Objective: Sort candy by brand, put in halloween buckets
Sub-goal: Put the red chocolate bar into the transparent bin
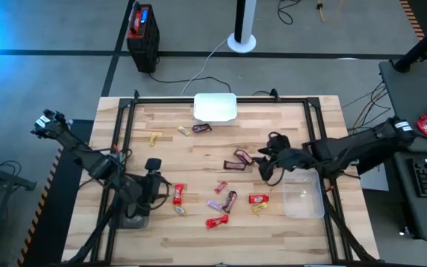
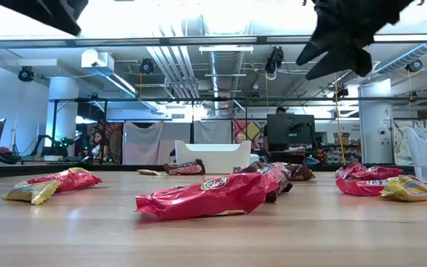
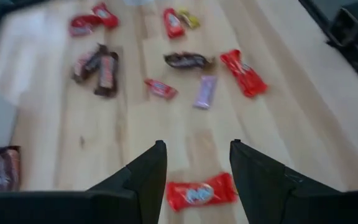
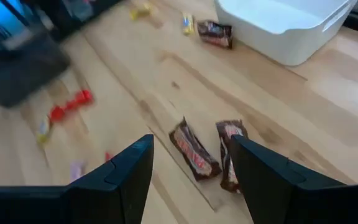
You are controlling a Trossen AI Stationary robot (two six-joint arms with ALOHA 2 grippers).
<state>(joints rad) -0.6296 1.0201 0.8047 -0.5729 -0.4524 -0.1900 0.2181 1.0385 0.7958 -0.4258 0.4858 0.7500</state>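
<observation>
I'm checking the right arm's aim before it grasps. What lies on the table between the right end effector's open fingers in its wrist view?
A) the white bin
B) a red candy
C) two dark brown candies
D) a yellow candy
C: in the right wrist view, the right end effector frames two dark brown candies.

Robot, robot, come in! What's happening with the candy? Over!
Left gripper open above a red candy. Right gripper open over two brown candies. Nothing blocking.

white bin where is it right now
In the high view the white bin sits at the middle of the table's far edge, with a dark brown candy and a yellow one just in front of it.
</observation>
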